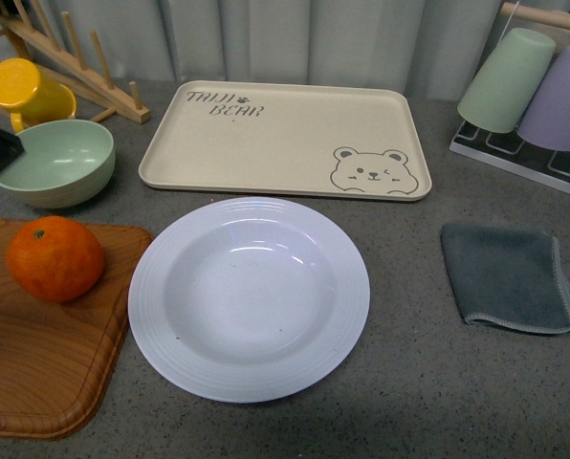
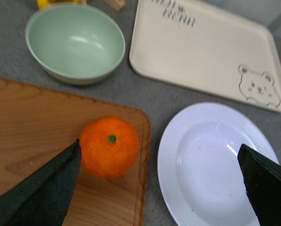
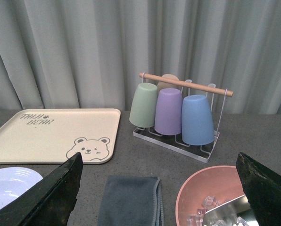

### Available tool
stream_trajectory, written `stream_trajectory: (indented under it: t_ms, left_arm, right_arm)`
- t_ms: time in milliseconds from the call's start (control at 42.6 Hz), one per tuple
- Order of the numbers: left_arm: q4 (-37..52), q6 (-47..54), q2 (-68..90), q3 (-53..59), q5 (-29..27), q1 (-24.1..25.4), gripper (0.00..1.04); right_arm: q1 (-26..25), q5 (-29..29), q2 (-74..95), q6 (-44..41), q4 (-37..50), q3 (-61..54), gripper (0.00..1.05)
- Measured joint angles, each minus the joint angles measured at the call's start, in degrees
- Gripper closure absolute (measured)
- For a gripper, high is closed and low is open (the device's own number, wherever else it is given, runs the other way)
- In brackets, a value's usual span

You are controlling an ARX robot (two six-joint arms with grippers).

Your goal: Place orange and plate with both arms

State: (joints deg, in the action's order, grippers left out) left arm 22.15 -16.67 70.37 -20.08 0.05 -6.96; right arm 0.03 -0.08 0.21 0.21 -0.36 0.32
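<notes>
Orange [image 1: 55, 258] on wooden board [image 1: 36, 373], plate [image 1: 151, 320] beside, green bowl [image 1: 70, 186] and bear tray [image 1: 266, 143] behind, left fingers [image 2: 41, 188] spread, right fingers [image 3: 46, 197] spread

**Table stock, non-task items**

- Grey speckled table [image 1: 409, 382]; pleated grey curtain [image 3: 107, 47] behind.
- Beige rectangular tray [image 1: 266, 143], printed bear face in one corner, lettering in the opposite corner.
- Pale green bowl [image 1: 55, 163], upright, just beside the tray.
- Yellow cup [image 1: 27, 88] at a wooden peg rack [image 1: 79, 65], behind the bowl.
- Wooden cutting board [image 1: 36, 363], rounded corners, raised lip.
- Grey cloth [image 1: 510, 277], folded, pale stitched edge.
- White wire cup rack [image 3: 173, 140] with wooden bar; green cup [image 3: 146, 104], purple cup [image 3: 168, 111] and blue cup [image 3: 197, 120] upside down on it.
- Pink bowl [image 3: 192, 188], near the cloth.
</notes>
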Motion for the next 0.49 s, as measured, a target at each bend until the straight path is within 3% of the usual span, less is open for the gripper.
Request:
stream_trajectory:
  t_ms: [211,493]
  left_arm:
    - [1.6,-0.3,11.1,-2.6,2.8,-0.8,0.07]
    - [5.1,0.8,20.4,-4.3,0.6,-0.4,0.07]
  right_arm:
    - [0.0,0.0,0.0,0.0,0.0,0.0,0.09]
    - [0.0,0.0,0.0,0.0,0.0,0.0,0.09]
